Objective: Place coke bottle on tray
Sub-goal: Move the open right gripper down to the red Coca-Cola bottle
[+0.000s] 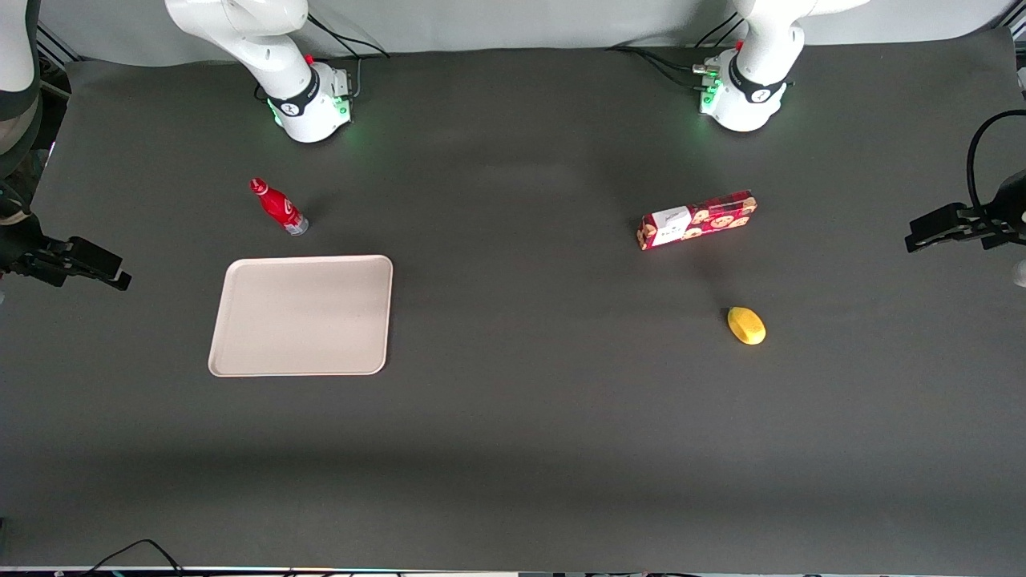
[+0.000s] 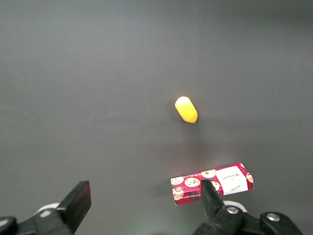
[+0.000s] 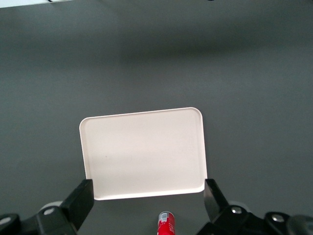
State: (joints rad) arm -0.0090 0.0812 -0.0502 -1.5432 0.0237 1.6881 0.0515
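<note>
The coke bottle (image 1: 280,207), small and red with a red cap and a grey base, lies on its side on the dark table. It is just farther from the front camera than the tray (image 1: 300,315), a flat beige-pink rectangle with nothing on it. My right gripper (image 1: 96,267) hangs high at the working arm's end of the table, well away from both. In the right wrist view the gripper (image 3: 147,193) is open and empty. That view looks down on the tray (image 3: 144,152) and on the bottle's base end (image 3: 166,223), which shows between the fingers far below.
A long red cookie box (image 1: 696,219) and a yellow oval object (image 1: 746,325) lie toward the parked arm's end of the table; both also show in the left wrist view, the box (image 2: 212,183) and the yellow object (image 2: 186,109). The working arm's base (image 1: 309,100) stands at the table's back edge.
</note>
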